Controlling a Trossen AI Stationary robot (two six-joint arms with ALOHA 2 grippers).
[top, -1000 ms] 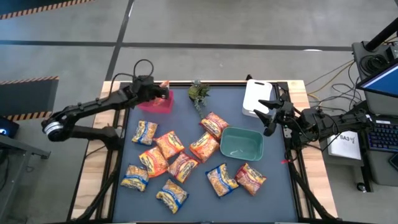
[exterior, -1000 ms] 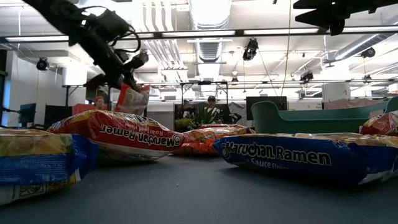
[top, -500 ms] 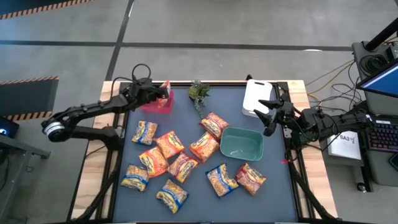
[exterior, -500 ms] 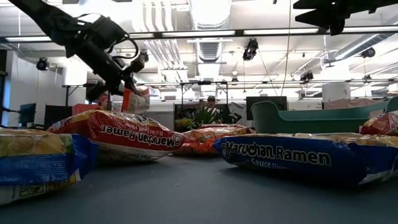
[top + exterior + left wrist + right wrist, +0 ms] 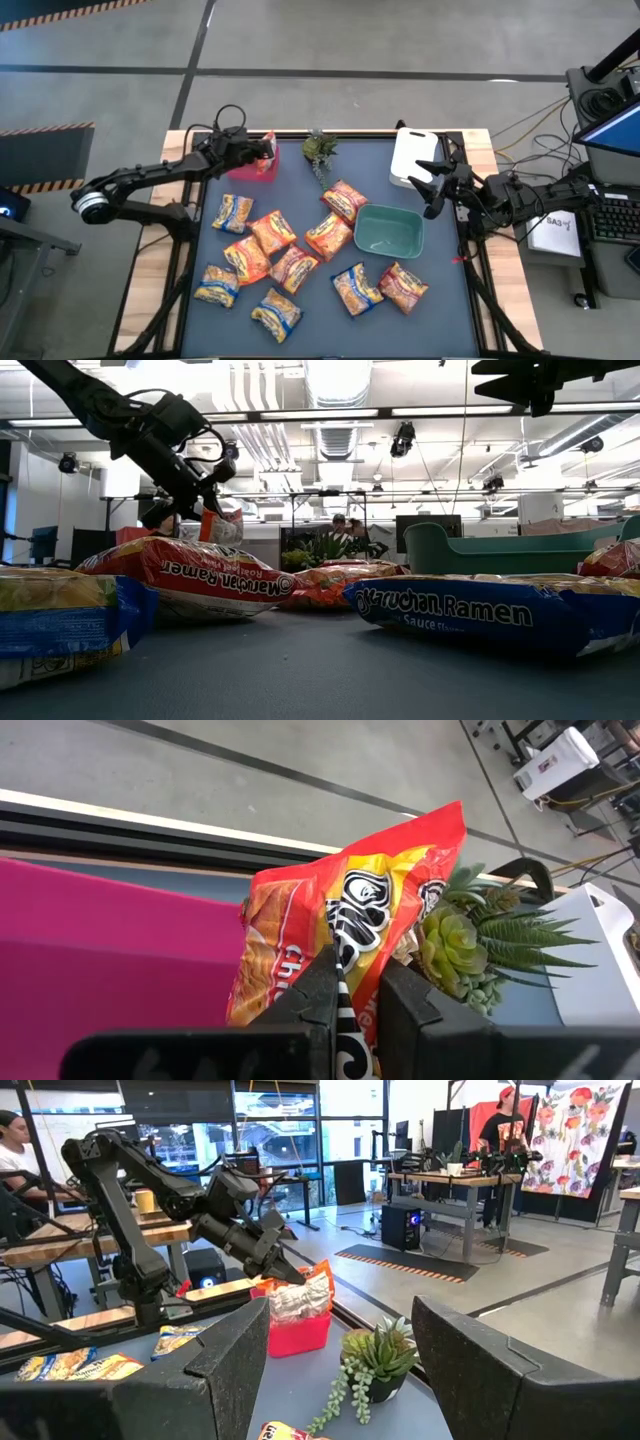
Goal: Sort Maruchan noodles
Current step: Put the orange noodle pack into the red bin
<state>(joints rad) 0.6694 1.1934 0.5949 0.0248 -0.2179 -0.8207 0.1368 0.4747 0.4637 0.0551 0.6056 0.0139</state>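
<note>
My left gripper [image 5: 262, 150] hangs over the pink bin [image 5: 248, 166] at the table's far left, shut on an orange-red Maruchan packet [image 5: 350, 900], which also shows in the low view [image 5: 222, 525] and the right wrist view [image 5: 300, 1295]. Several more noodle packets [image 5: 290, 262] lie flat on the dark mat in the middle and near part of the table. My right gripper [image 5: 432, 185] waits open and level at the table's right side, beside the white container [image 5: 413, 155], with nothing between its fingers. My left gripper pinches the packet between its two fingers, at the crinkled part nearest the gripper [image 5: 345, 955]. The fingers slant down from the table's left. The packet stands nearly on edge beyond the fingertips, its lower end at the pink bin's rim [image 5: 300, 1325]; whether it touches the bin I cannot tell.
A small green plant [image 5: 320, 152] stands just right of the pink bin. A teal bin [image 5: 388, 232] sits right of centre, with packets close around it. Bare mat shows along the far edge between the plant and the white container.
My left gripper has sunk a little toward the pink bin and rolled slightly, still shut on the packet. The packet has come down with it and tipped to stand more on edge.
</note>
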